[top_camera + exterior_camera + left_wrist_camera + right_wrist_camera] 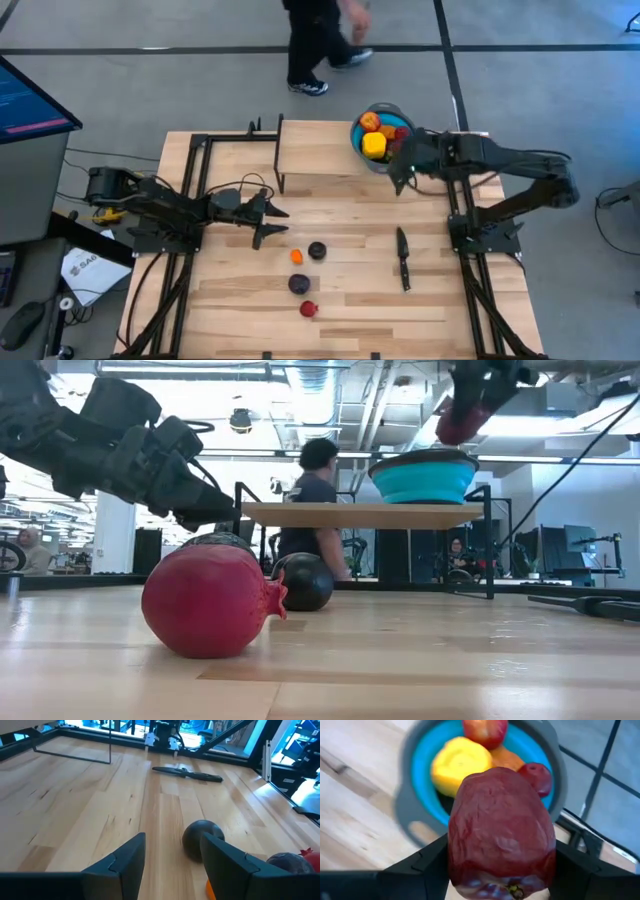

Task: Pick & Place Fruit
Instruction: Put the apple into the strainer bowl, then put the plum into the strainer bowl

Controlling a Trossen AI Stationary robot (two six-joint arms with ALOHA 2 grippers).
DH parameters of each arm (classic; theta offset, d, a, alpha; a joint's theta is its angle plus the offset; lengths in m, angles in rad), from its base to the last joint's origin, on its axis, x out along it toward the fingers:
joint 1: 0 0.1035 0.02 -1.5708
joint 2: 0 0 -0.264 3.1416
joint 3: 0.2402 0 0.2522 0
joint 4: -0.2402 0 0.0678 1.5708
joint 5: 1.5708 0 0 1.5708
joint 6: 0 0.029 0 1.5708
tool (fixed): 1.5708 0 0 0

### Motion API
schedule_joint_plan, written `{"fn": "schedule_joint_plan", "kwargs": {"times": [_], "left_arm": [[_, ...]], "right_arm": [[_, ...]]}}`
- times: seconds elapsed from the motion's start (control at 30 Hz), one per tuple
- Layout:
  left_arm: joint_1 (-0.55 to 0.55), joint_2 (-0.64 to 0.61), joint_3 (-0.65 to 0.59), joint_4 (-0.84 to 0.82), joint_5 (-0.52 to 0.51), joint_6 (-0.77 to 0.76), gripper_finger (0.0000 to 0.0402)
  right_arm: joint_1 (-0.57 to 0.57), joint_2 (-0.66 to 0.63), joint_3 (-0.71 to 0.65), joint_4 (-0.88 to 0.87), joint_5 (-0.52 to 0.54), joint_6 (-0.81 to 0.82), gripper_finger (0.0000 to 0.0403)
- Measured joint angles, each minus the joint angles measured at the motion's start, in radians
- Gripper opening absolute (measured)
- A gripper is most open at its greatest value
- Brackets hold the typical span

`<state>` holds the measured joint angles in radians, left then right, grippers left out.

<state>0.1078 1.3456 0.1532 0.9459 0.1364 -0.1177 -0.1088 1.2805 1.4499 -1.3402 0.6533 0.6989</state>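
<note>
Right claw [501,865] is up over the bowl [358,140], clamped on a dark red fruit [501,832] that fills most of the right wrist view, one finger pressed to each flank. From above that fruit is all but hidden under the arm at the bowl's rim. In the low view the claw [470,405] hangs just above the bowl [425,478] with a reddish lump at its tip, partly cut off by the frame's top edge.

The bowl sits on a raised wooden shelf [315,150] at the far side of the tabletop [350,300]. Inside: a yellow fruit [374,146], a red-and-yellow one [370,121], something orange between them, a small red one [402,132] half covered by the arm.

Left claw [272,222] is low over the tabletop, fingers spread apart and holding nothing. Just ahead of it in the left wrist view is a dark round fruit [196,836], partly behind one finger [227,867]. An orange sliver shows at the bottom edge, too little to read.

Four fruits lie loose on the tabletop: small orange [296,256], black round [317,250], dark purple [299,284], red [308,309]. In the low view the red one [212,600] looms up front and blocks most of the purple behind it.

A black knife [403,260] lies well to the right of them. A person [318,45] walks the floor beyond, cut off at the top of the high view.
</note>
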Motion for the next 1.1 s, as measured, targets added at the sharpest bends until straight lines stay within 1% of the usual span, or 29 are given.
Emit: {"fn": "schedule_joint_plan", "kwargs": {"times": [0.13, 0.23, 0.33, 0.53, 0.63, 0.7, 0.87, 1.0, 1.1], "left_arm": [[0.000, 0.000, 0.000, 0.000, 0.000, -0.003, 0.0182], [0.000, 0.000, 0.000, 0.001, -0.001, -0.003, 0.0182], [0.000, 0.000, 0.000, 0.001, -0.001, -0.003, 0.0182], [0.000, 0.000, 0.000, 0.002, -0.001, -0.003, 0.0182], [0.000, 0.000, 0.000, 0.003, -0.001, -0.003, 0.0182], [0.000, 0.000, 0.000, 0.003, -0.001, -0.003, 0.0182], [0.000, 0.000, 0.000, 0.003, -0.001, -0.003, 0.0182], [0.000, 0.000, 0.000, 0.003, -0.001, -0.003, 0.0182], [0.000, 0.000, 0.000, 0.003, -0.001, -0.004, 0.0182]], "right_arm": [[-0.093, 0.002, 0.000, 0.019, -0.031, -0.096, 0.0250], [-0.137, 0.002, 0.000, 0.067, -0.081, -0.175, 0.0256], [-0.167, 0.002, 0.000, 0.106, -0.135, -0.230, 0.0277], [-0.205, 0.002, 0.000, 0.117, -0.158, -0.270, 0.0336], [-0.203, 0.002, 0.000, 0.118, -0.144, -0.283, 0.0356], [-0.203, 0.002, 0.000, 0.118, -0.108, -0.284, 0.0361], [-0.187, 0.002, 0.000, 0.150, 0.007, -0.315, 0.0354], [-0.113, -0.007, -0.001, 0.230, 0.025, -0.339, 0.0335], [-0.004, -0.008, 0.000, 0.301, 0.029, -0.340, 0.0322]]}}
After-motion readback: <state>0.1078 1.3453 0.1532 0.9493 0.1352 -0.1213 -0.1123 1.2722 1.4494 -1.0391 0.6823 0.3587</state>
